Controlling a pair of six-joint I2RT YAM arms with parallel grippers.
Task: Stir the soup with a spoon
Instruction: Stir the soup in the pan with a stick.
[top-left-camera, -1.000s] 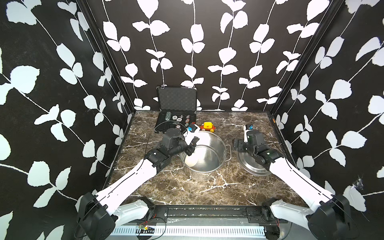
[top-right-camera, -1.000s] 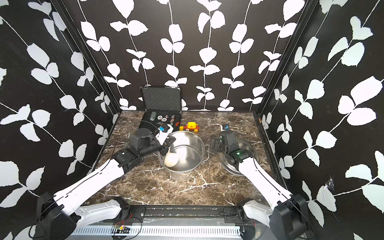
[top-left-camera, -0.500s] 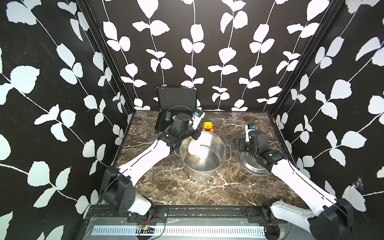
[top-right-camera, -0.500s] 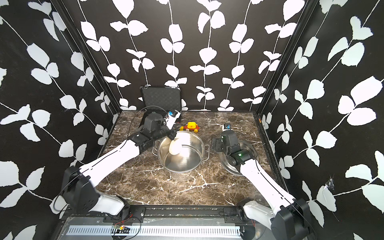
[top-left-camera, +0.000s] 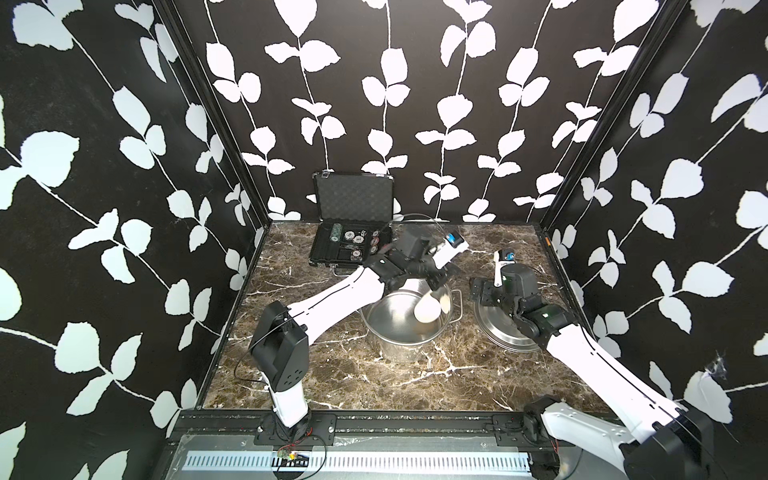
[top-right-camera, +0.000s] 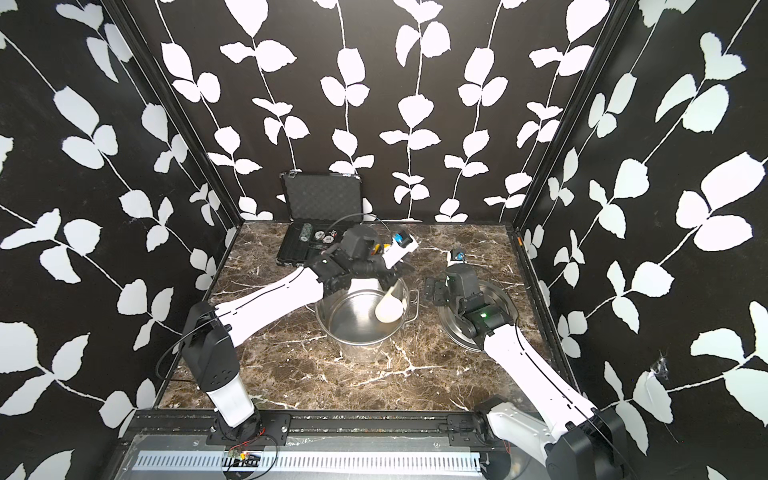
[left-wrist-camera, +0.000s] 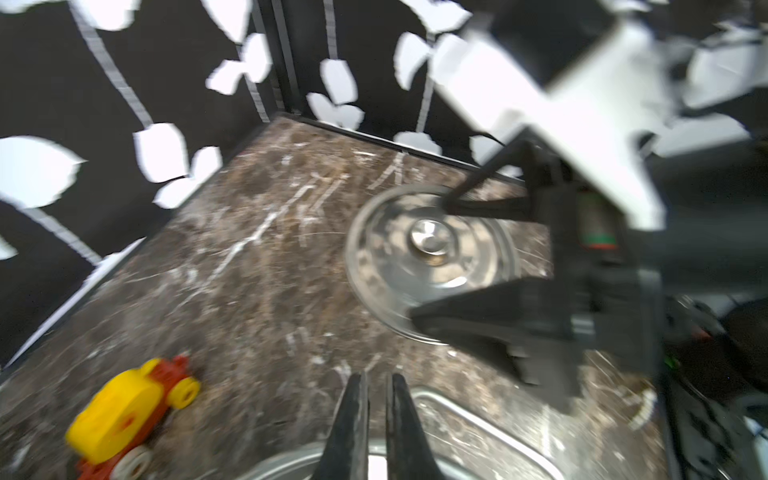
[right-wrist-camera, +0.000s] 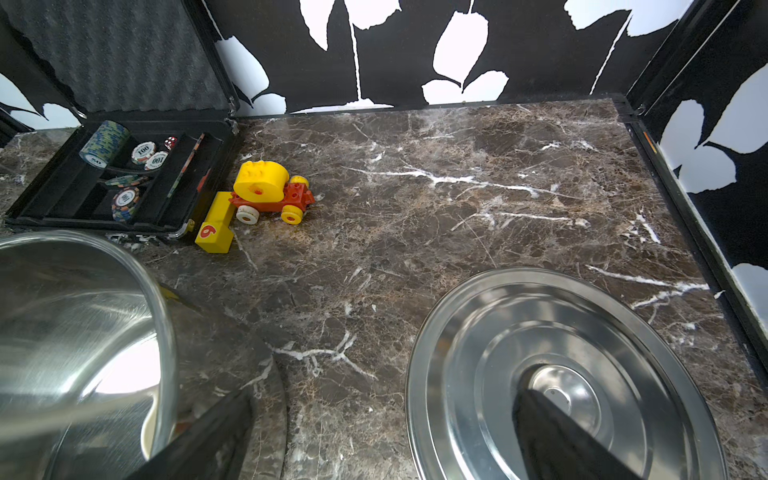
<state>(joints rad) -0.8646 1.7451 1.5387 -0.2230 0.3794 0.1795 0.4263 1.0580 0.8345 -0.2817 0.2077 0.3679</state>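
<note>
Entry: spoon (top-left-camera: 428, 309) in pot (top-left-camera: 384, 326), lid off, stirring under way by our judgement.
Top views: we list the left gripper (top-left-camera: 438, 277) pinched tight on the thin white plastic handle, with the round bowl low inside the tall shiny steel pot, toward its right wall. The lid (top-left-camera: 498, 338) lies flat on the marble table (top-left-camera: 332, 374), right of the pot, and the right gripper (top-left-camera: 480, 289) is spread wide above it, holding nothing. Left wrist: narrow black fingers (left-wrist-camera: 353, 415) over the pot rim, blurred. Right wrist: ringed steel lid with centre knob; no liquid visible. Remaining, we judge: more circling.
</note>
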